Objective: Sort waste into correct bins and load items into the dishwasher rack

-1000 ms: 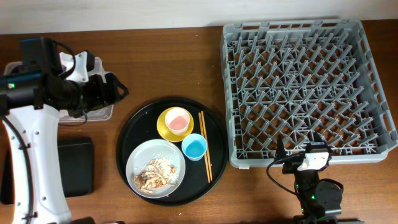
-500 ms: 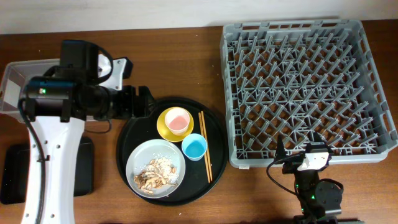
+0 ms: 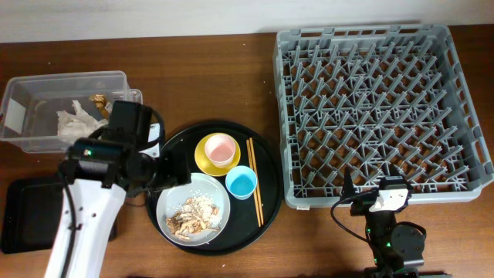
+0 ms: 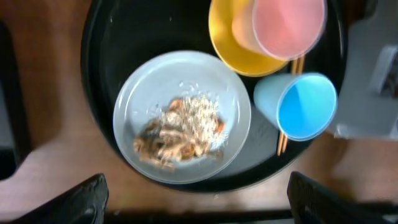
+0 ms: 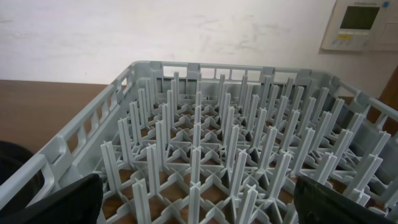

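Observation:
The round pale grey plate [image 3: 193, 208] with beige-brown food scraps [image 3: 194, 215] lies on the round black tray [image 3: 266, 158]. The pink cup [image 3: 220, 148] stands in the yellow bowl [image 3: 202, 158]; the light blue cup [image 3: 241, 182] and chopsticks [image 3: 255, 181] are beside them. My left gripper [image 3: 176, 177] is open and empty at the plate's left edge; its view shows the plate [image 4: 143, 93], scraps [image 4: 180, 130], pink cup [image 4: 289, 25], bowl [image 4: 227, 43] and blue cup [image 4: 298, 106]. The clear box [image 3: 23, 104] holds white napkins [image 3: 77, 121] and a gold-brown wrapper [image 3: 99, 100]. My right gripper [image 3: 378, 191] is open at the rack's [image 3: 370, 100] near edge.
The flat black tray [image 3: 27, 208] lies at the front left, partly under my left arm. The rack [image 5: 205, 143] fills the right wrist view, with a wall and a control panel [image 5: 360, 22] behind it.
My left arm has swung from the clear box at the far left down and right to the round tray, uncovering the box with napkins and wrapper inside. The right arm has not moved.

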